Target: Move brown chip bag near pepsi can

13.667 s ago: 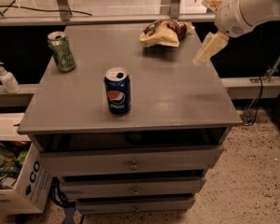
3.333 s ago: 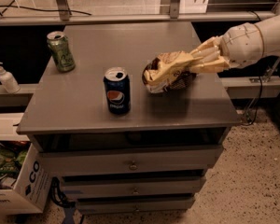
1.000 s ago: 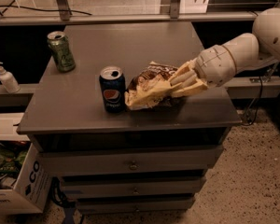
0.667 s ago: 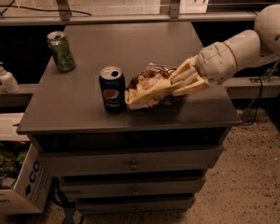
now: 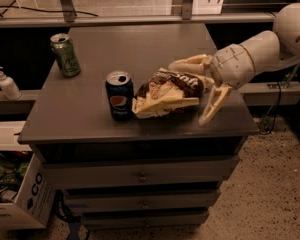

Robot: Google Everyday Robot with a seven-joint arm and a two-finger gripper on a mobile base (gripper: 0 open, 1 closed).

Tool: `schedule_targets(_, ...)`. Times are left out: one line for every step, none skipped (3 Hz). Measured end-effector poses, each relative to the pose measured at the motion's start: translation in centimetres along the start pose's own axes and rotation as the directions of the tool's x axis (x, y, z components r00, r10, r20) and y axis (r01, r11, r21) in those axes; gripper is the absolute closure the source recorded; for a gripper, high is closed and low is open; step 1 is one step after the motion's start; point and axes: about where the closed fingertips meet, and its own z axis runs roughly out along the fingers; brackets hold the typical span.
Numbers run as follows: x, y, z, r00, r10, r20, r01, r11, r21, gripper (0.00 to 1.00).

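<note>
The brown chip bag (image 5: 167,91) lies on the grey cabinet top (image 5: 90,114), its left end touching or almost touching the pepsi can (image 5: 119,95). The can stands upright near the front edge, left of the bag. My gripper (image 5: 188,94) comes in from the right and is open. One finger (image 5: 190,64) lies behind the bag and the other (image 5: 211,105) points down to the right of it. The bag's right end sits between the spread fingers, resting on the top.
A green can (image 5: 65,55) stands at the back left of the cabinet top. A white pump bottle (image 5: 7,84) is on a ledge to the left. A cardboard box (image 5: 20,204) sits on the floor at lower left. Drawers (image 5: 140,176) run below the top.
My fingers were shut on the bag beside the can; now they have spread apart and the bag lies on the cabinet top. The pepsi can has moved slightly left; the green can has not moved.
</note>
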Motion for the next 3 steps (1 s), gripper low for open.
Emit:
schedule_targets(-0.3, -0.3, -0.8, 1.000, -0.010, -0.016, 0.011, 0.9997, 0.021, 0.00)
schedule_targets(-0.8, -1.7, -3.6, 0.996, -0.047, -0.080, 0.055, 0.9943, 0.092, 0.00)
schedule_targets(-1.5, -3.2, -8.0, 0.980, -0.086, -0.182, 0.119, 0.9761, 0.182, 0.00)
